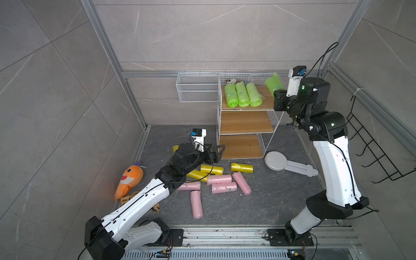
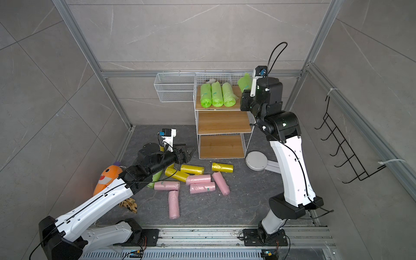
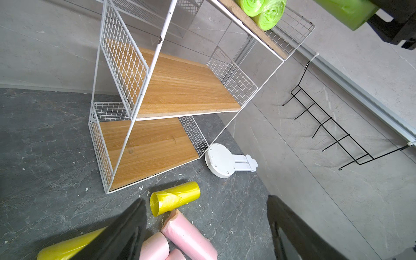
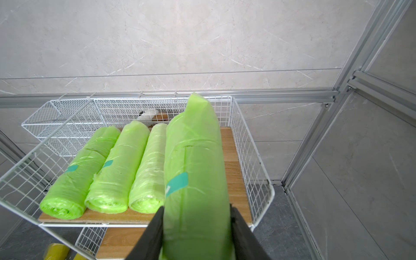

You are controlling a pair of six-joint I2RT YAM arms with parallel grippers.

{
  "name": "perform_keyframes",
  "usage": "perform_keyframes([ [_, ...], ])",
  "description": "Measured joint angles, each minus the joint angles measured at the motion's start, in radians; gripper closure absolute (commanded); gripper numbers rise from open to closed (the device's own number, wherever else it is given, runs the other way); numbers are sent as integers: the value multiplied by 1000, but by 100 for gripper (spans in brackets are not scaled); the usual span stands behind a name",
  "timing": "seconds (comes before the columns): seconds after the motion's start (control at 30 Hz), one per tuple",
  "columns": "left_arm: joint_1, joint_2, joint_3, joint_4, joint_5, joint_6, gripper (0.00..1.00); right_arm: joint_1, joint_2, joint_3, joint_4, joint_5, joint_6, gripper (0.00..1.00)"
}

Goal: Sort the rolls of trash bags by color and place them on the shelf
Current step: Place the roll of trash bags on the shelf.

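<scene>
Right tool tight on green roll over shelf top; left tool spread.

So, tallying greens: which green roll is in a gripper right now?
The green roll in the right gripper, held up at the top tier of the shelf; three other green rolls lie side by side on it.

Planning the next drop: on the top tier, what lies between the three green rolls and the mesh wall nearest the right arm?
Only bare board, seen in a top view. The right gripper holds a fourth green roll near it.
</scene>
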Motion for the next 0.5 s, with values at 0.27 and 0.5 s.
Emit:
perform_keyframes([
  [0.27, -5, 18, 1, -1, 5, 15, 14, -47, 141, 117, -47, -10, 3, 70],
  [0.5, -5, 28, 1, -2, 5, 18, 14, -50, 266, 285, -122, -33, 10, 67],
])
